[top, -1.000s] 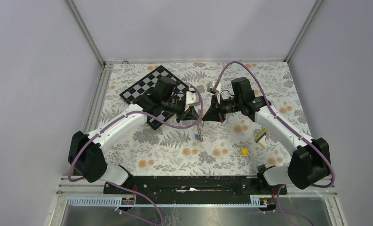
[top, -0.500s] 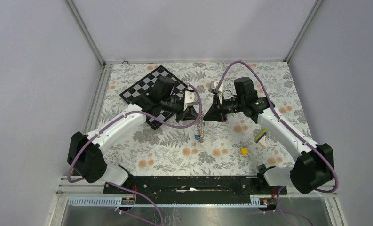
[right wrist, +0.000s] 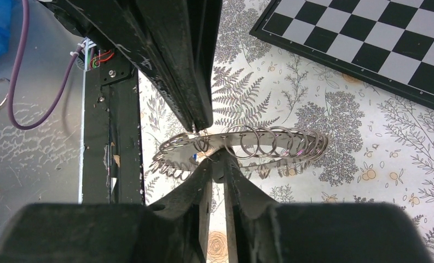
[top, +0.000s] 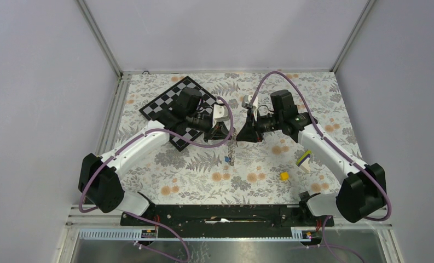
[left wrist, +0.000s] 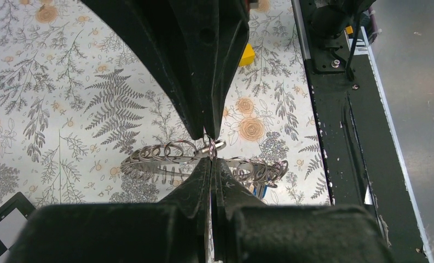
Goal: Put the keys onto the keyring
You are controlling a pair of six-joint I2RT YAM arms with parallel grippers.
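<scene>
The keyring (left wrist: 165, 156), a silver loop of overlapping rings, hangs over the table (top: 203, 175), clamped by the left gripper (left wrist: 210, 159), with the right gripper (right wrist: 217, 160) narrowly parted at it.

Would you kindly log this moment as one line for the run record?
left gripper: shut on keyring | right gripper: at keyring, grip unclear | keyring: hanging between them

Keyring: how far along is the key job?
Done: the keyring is held up off the table, pinched in the shut left fingers. In hand: the right fingers sit at the ring with a narrow gap; grip unclear. A blue key shows beside the dangling ring; whether it's threaded, I can't tell. Left: confirm blue, then thread the black key, showing at the right fingertips.
</scene>
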